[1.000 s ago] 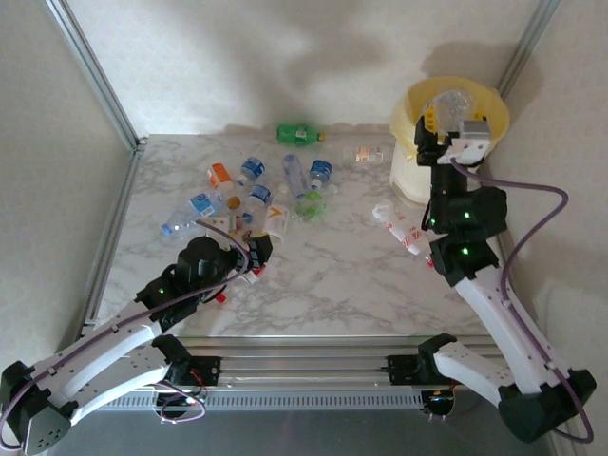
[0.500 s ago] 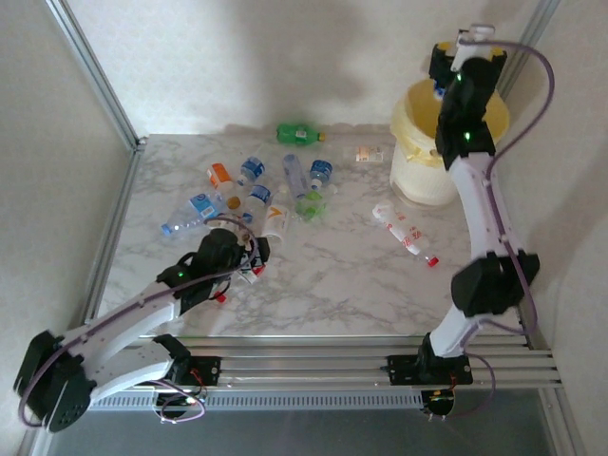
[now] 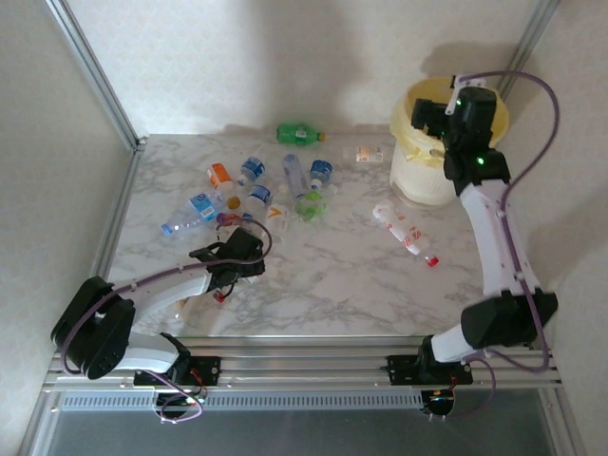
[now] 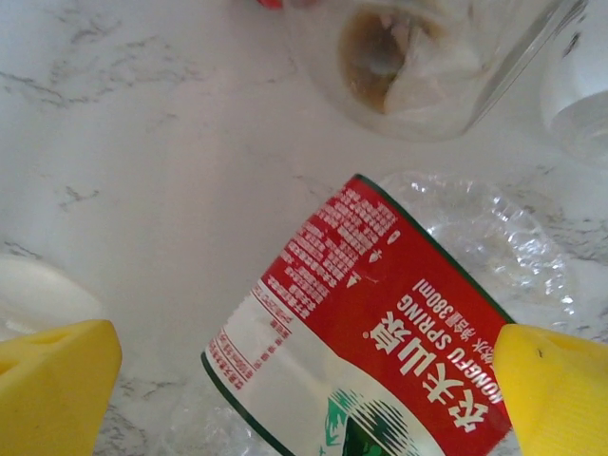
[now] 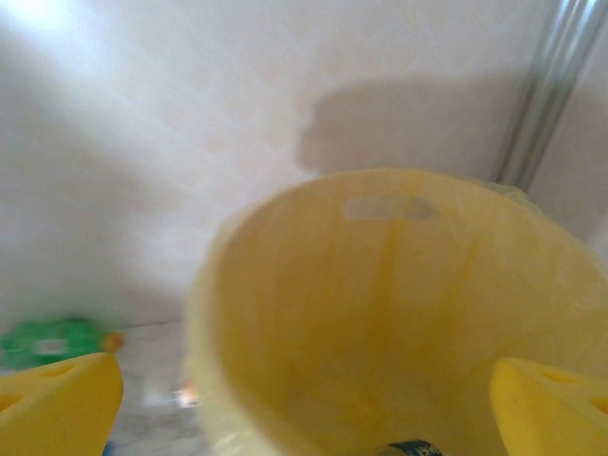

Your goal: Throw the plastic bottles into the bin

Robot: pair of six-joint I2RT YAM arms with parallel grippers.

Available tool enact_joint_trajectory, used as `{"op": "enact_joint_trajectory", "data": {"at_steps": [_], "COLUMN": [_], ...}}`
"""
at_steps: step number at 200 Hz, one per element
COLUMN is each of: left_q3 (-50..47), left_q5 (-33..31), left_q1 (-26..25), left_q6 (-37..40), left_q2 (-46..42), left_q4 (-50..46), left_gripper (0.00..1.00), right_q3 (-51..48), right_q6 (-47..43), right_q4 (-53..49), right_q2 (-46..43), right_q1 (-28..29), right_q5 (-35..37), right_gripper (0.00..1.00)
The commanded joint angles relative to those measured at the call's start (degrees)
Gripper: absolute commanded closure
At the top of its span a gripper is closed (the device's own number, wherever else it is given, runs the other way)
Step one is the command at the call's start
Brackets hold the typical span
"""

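The marble table (image 3: 332, 275) is the stage, and the bin (image 3: 416, 179) stands at two o'clock on it with its yellow liner gaping. The right gripper (image 3: 429, 114) hovers over the bin's rim. From its wrist camera the jaws are spread wide with nothing between them, so that arm looks free for another pick.

Across the table, loose bottles (image 3: 256, 190) crowd ten to eleven o'clock. A green bottle (image 3: 299, 134) lies at twelve, and a red-capped bottle (image 3: 407, 231) lies at three, near the bin's foot.

The left gripper (image 3: 245, 264) is low over the table at eight o'clock. Its jaws are apart, one on either side of a crushed red-labelled bottle (image 4: 380, 304) lying flat on the marble. I'd call this the grasp step, with the fingers lined up but not closed.

Next the jaws need to close squarely across the label, then lift and carry over to two o'clock. Crushed plastic may squirm out of the grip.

The label, seen upside down, reads "NONGFU SPRING" and "380ml" beside Chinese characters. The fine print is too small to read.
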Motion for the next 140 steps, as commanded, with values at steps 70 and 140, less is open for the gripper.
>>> {"op": "enact_joint_trajectory", "data": {"at_steps": [70, 140], "left_q3": [-1.8, -4.1], "left_q5": [5.8, 10.0], "left_q1": [0.8, -0.1], "left_q6": [1.6, 2.9], "left_q2": [4.1, -4.0], "left_q4": [3.0, 6.9], "left_gripper": [0.04, 0.39], "right_q3": [-19.3, -24.1], "right_q6": [10.0, 12.5], "right_q4": [-9.7, -10.4], "right_q2": [-19.3, -20.9], "right_q1": [10.3, 11.2], "right_q5": [-15.2, -15.6], "right_gripper": [0.01, 0.01]}}
